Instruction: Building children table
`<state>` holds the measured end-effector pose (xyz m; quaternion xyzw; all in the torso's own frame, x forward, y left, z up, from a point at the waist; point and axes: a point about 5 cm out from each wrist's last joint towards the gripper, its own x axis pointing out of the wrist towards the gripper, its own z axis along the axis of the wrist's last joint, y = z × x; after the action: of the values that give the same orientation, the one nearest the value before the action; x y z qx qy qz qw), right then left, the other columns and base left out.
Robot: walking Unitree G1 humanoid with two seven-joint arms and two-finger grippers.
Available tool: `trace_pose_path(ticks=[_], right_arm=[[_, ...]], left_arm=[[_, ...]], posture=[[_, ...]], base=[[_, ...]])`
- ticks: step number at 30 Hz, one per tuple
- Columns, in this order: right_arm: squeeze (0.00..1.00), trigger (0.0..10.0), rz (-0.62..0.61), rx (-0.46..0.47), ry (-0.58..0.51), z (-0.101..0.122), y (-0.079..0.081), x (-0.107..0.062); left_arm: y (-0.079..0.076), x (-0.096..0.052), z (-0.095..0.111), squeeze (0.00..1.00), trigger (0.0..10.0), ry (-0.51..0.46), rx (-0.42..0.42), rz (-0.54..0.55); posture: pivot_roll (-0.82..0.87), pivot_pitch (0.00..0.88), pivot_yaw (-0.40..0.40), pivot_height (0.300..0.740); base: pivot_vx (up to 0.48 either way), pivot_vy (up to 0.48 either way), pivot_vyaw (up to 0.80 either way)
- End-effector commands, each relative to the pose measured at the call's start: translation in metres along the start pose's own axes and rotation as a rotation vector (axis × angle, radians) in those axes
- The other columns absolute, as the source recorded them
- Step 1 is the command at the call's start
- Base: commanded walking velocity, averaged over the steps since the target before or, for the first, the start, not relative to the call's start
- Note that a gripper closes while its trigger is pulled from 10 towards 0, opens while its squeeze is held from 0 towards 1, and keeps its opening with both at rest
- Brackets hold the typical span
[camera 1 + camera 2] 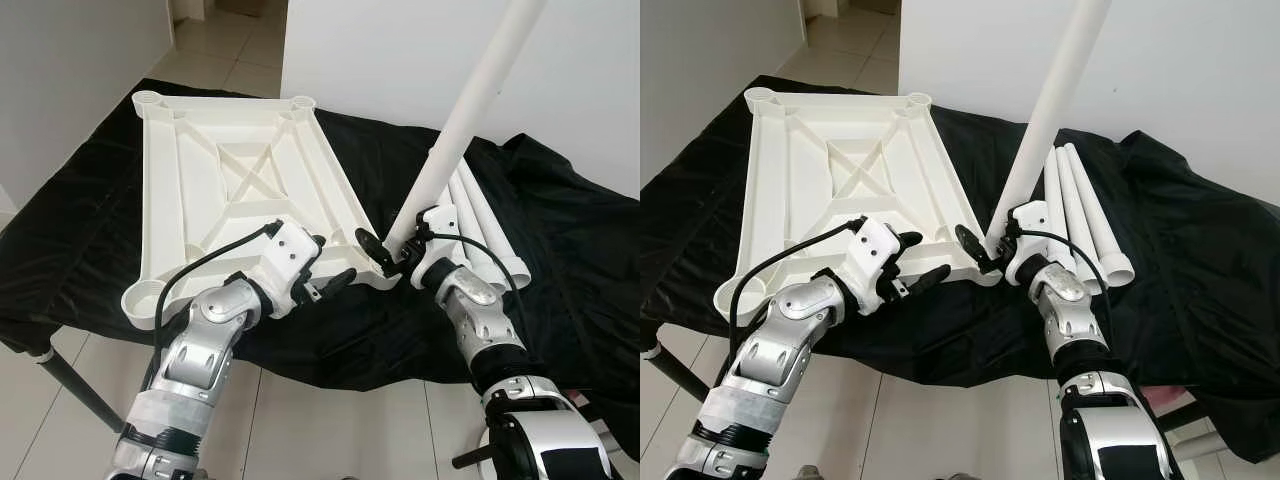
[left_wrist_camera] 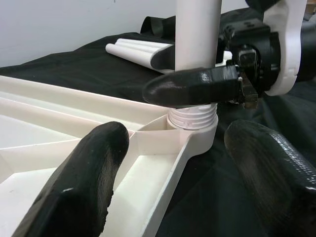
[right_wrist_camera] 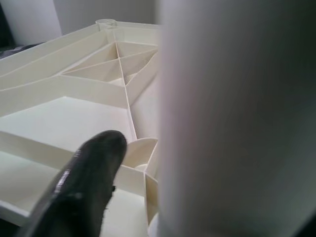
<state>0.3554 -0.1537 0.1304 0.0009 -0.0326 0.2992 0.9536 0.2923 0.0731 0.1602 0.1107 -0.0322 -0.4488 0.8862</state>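
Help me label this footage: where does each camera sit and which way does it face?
Eye views: on the head, looking down at the upturned tabletop on black cloth; both silver arms show.
Left wrist view: along the left gripper toward the corner socket.
Right wrist view: along the right gripper, against the held leg.
Shared: that leg and tabletop.

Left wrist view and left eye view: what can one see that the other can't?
The left wrist view alone reveals the screw thread at the leg's bottom, sitting in the corner socket. The left eye view alone shows the whole upside-down tabletop on the black cloth. Both show the right gripper holding the tilted leg.
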Motion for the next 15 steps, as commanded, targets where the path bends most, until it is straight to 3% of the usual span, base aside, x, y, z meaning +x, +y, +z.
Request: trace_pose_path(ticks=[1, 14, 15], right_arm=[[0.0, 0.0, 0.014, -0.013, 0.021, -0.002, -0.003, -0.002], [0.0, 0.0, -0.021, -0.01, 0.082, -0.008, -0.015, -0.008], [0.0, 10.0, -0.044, 0.005, 0.079, -0.008, -0.016, -0.007]], left_arm=[[0.003, 0.002, 0.0, 0.0, 10.0, 0.002, -0.003, 0.099], [0.003, 0.0, -0.003, 0.0, 10.0, 0.017, 0.003, 0.088], [0.004, 0.0, -0.004, 0.0, 10.0, 0.019, 0.003, 0.089]], posture=[[0.11, 0.0, -0.143, 0.74], [0.12, 0.0, -0.142, 0.74], [0.11, 0.0, -0.14, 0.74]], base=[[0.0, 0.0, 0.0], [0.0, 0.0, 0.0], [0.0, 0.0, 0.0]])
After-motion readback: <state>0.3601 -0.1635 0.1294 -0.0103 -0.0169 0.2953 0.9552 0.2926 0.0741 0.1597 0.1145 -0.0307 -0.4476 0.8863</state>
